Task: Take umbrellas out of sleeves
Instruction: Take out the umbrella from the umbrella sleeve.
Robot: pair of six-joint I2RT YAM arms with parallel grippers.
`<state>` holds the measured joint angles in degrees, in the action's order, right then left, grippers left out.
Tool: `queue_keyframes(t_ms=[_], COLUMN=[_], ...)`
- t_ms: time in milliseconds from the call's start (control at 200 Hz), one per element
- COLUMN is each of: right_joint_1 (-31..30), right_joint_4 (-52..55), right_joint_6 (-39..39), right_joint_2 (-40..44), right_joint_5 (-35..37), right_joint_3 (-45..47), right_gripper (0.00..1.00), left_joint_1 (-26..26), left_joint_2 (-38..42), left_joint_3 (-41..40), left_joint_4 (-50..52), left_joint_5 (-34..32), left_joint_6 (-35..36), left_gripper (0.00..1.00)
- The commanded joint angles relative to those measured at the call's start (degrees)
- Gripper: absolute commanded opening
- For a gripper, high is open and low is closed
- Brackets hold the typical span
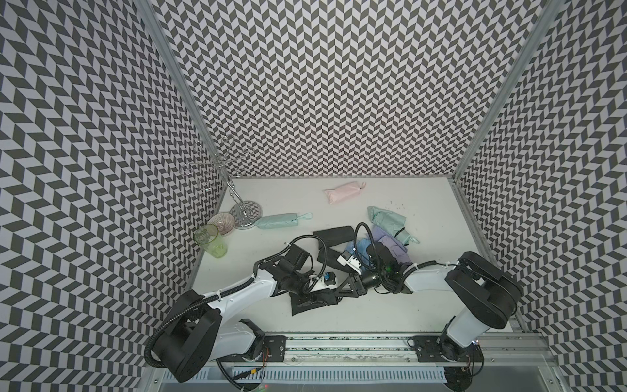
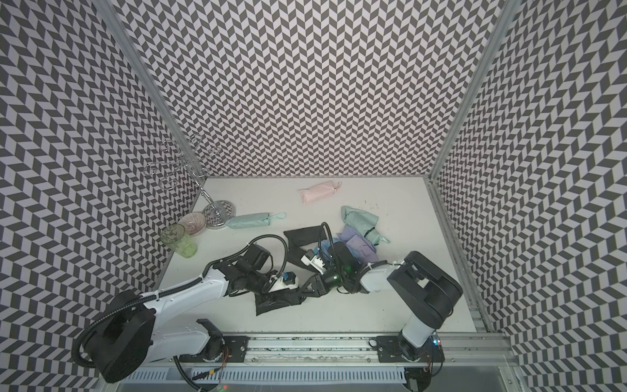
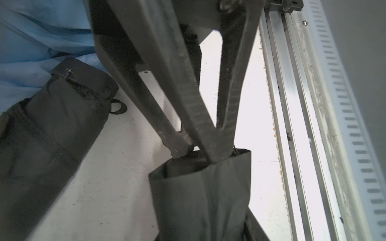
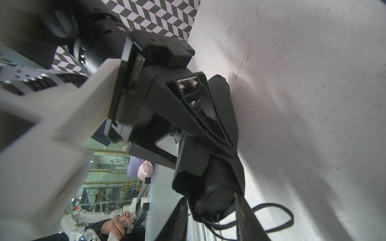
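With the left claw [image 3: 218, 149] clamped on the black sleeve [image 3: 200, 198] and the right claw [image 1: 336, 291] gap unclear, we are aiming to grip the umbrella handle [image 4: 211, 200] firmly and pull straight.

Soft light from above fills both top views, leaving faint shadows on the flat white table top [image 1: 390, 305], and the black-and-white zigzag walls [image 1: 322, 85] bend at the edges. In the left wrist view the table glares white beside the dim black cloth sleeve [image 3: 200, 187]. The right wrist view is blurry up close, with grey shadows on the table.
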<state>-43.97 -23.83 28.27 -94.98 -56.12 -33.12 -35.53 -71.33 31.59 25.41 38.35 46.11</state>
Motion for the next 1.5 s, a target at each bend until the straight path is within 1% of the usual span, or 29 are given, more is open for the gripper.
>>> queue_keyframes(t_ms=[0, 285, 381, 506, 556, 736, 831, 921, 1097, 1277, 1397, 1492], right_joint_1=[-0.33, -0.42, -0.42, -0.42, -0.55, -0.95, -1.08, -1.47, -2.31, -2.7, -2.97, -2.9], right_joint_4=[-5.18, -7.37, -7.75, -8.87, -10.16, -11.61, -12.02, -11.1, -12.07, -12.1, -12.54, -12.75], right_joint_6=[-0.63, 0.54, 0.75, 1.3, 2.05, 2.76, 2.98, 2.33, 3.35, 3.75, 4.24, 4.88], right_joint_2=[-0.71, -1.24, -1.55, -1.83, -1.88, -1.57, -2.14, -2.57, -3.99, -4.71, -5.17, -4.83], right_joint_5=[1.89, 1.51, 1.72, 1.89, 1.5, 0.88, -0.55, -0.23, 0.11, 0.32, -0.25, -0.31], right_joint_3=[0.6, 1.13, 1.3, 1.35, 1.44, 2.27, 2.39, 1.79, 1.4, 1.07, 0.61, 0.45], right_gripper=[0.38, 0.38, 0.41, 0.42, 0.42, 0.36, 0.37, 0.38, 0.38, 0.37, 0.35, 0.25], left_joint_1=[-0.86, -0.68, -0.68, -0.68, -0.68, -0.43, -0.43, -0.24, -0.24, -0.24, -0.24, -0.24], left_joint_2=[1.91, 2.57, 2.83, 2.43, 2.22, 2.1, 1.94, 0.96, -2.43, -3.25, -3.61, -4.17], left_joint_3=[0.96, 1.16, 1.0, 1.3, 1.46, 1.68, 1.84, 2.51, 5.32, 6.19, 6.65, 7.3], left_joint_4=[-4.14, -3.7, -3.79, -3.72, -3.67, -3.87, -3.98, -3.85, -2.09, -2.42, -2.79, -2.31], left_joint_5=[7.0, 7.73, 7.82, 7.96, 8.05, 8.14, 8.14, 8.44, 9.14, 9.27, 9.19, 8.96], left_joint_6=[0.91, 0.87, 0.76, 0.65, 0.74, 0.27, 0.04, -0.02, 0.47, -0.56, -1.6, -2.07], left_gripper=[0.0, 0.0, 0.0, 0.0, 0.0, 0.0, 0.0, 0.0, 0.0, 0.0, 0.0, 0.0])
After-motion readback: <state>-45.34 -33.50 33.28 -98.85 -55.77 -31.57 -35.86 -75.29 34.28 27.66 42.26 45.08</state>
